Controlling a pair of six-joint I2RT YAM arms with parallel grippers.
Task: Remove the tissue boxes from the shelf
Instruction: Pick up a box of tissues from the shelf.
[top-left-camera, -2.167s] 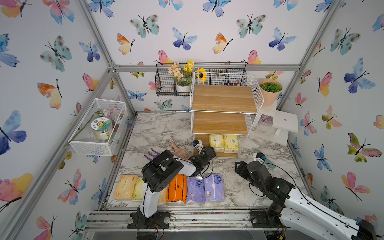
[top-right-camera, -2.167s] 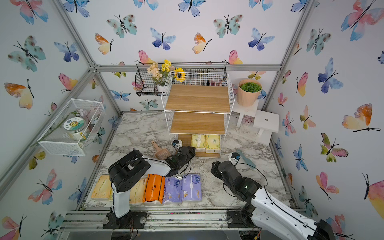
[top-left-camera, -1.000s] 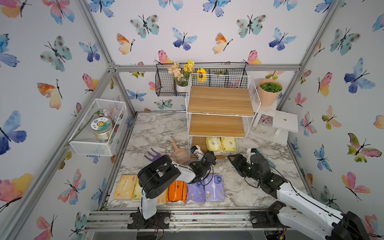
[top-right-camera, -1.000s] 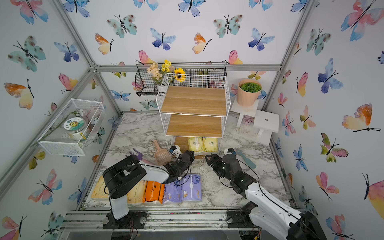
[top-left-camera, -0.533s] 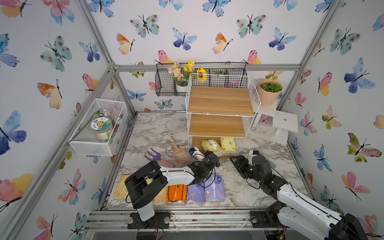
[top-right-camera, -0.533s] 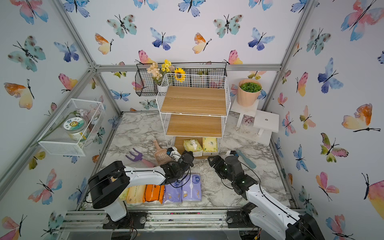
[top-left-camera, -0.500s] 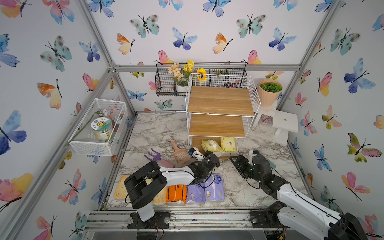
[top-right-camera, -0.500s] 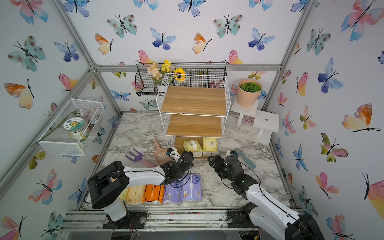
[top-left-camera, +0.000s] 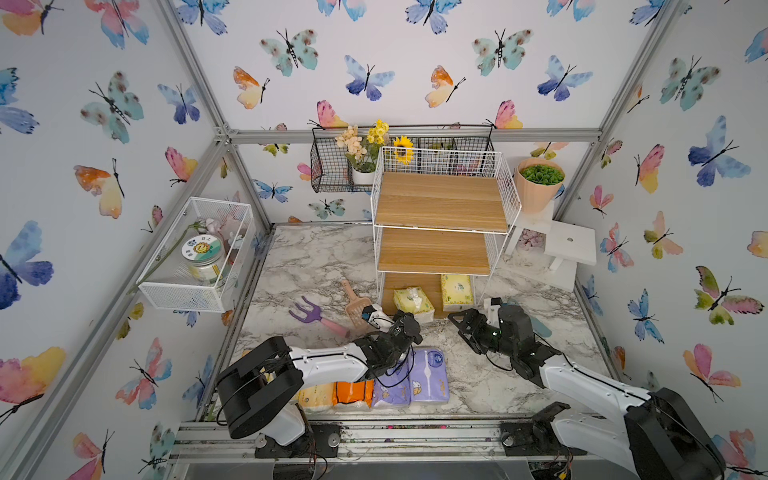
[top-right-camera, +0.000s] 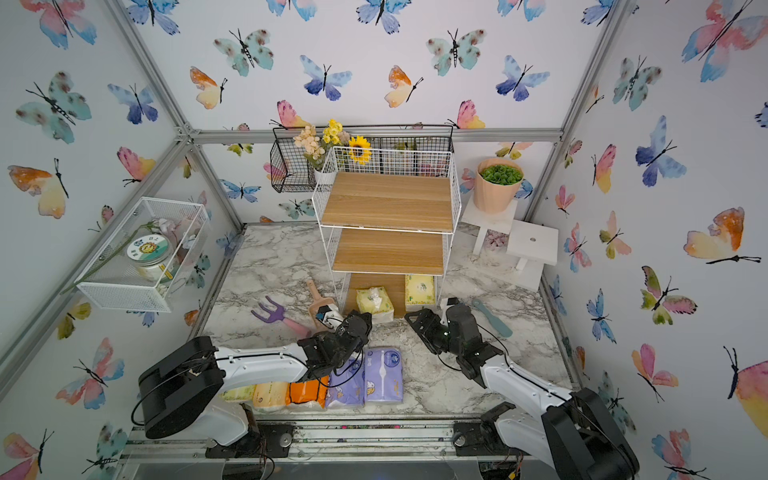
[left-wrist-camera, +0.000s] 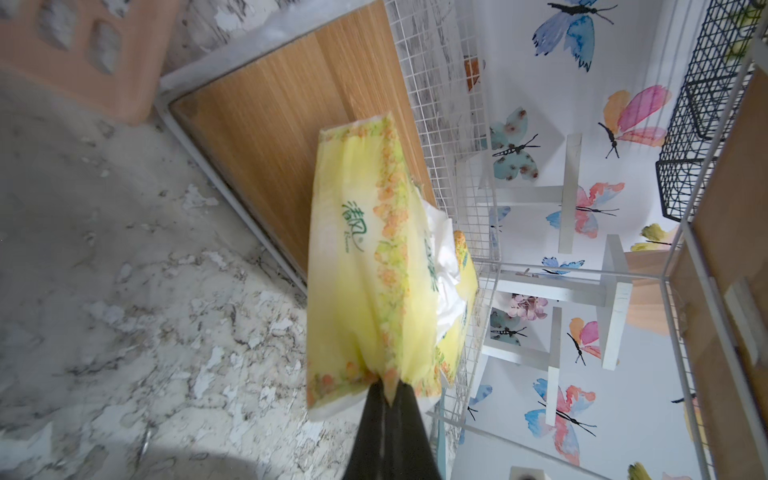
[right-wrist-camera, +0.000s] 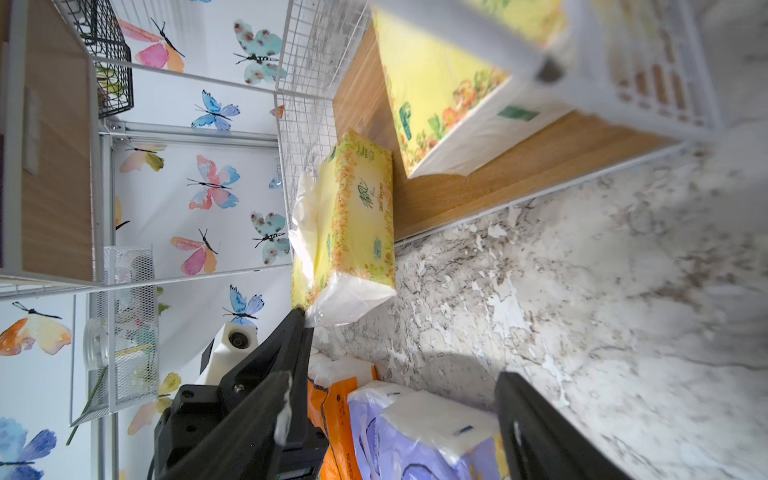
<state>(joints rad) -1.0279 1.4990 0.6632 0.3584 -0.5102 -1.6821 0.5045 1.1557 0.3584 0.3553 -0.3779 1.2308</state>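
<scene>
The shelf (top-left-camera: 436, 253) holds two pale yellow tissue boxes on its bottom board. My left gripper (top-left-camera: 405, 322) (left-wrist-camera: 388, 388) is shut on the crimped wrapper end of the left yellow pack (top-left-camera: 413, 303) (left-wrist-camera: 357, 257), which straddles the board's front edge, its near end over the marble. The other yellow pack (top-left-camera: 456, 286) (right-wrist-camera: 432, 83) lies further in, to the right. My right gripper (top-left-camera: 465, 322) (right-wrist-camera: 395, 380) hangs open and empty in front of the shelf. A row of peach, orange (top-left-camera: 351, 392) and purple packs (top-left-camera: 428, 374) lies at the table's front edge.
A purple rake (top-left-camera: 309, 313) and a peach scoop (top-left-camera: 355, 305) lie left of the shelf, and a teal spatula (top-right-camera: 492, 318) lies to its right. A white stool (top-left-camera: 567, 249) and a potted plant (top-left-camera: 540, 183) stand at the back right. A white mesh basket (top-left-camera: 199, 257) hangs on the left wall.
My left arm has stretched out low and drawn the left yellow pack forward to the board's edge. The right arm has come forward toward the shelf, its jaws slightly wider.
</scene>
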